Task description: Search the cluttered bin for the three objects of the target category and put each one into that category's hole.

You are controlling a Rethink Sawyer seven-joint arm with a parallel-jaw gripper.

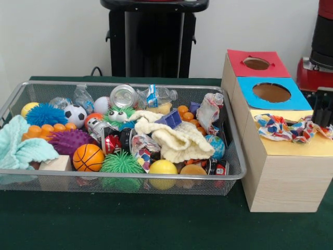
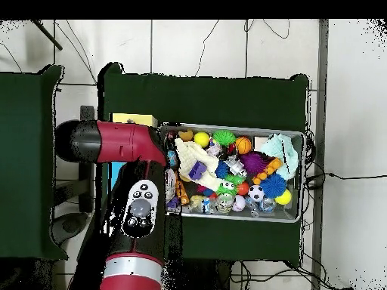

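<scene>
End effector [image 1: 323, 107]: black, at the yellow-topped wooden box's [image 1: 283, 172] right edge; opening cannot be told. Spotted white fabric piece [image 1: 283, 128]: crumpled on the box top, touching it leftward, long axis crosswise, hiding the hole. Another [image 1: 209, 110] in silver wire-mesh bin [image 1: 125, 176].

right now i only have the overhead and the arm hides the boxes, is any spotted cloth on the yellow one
Observer: Yes, a spotted cloth lies bunched on the yellow top.
Operator: can you see the hole
Observer: No, the hole does not show; the cloth lies across that top.
Operator: any more in the bin
Observer: A second cloth sits at the bin's end nearest the boxes.
</scene>
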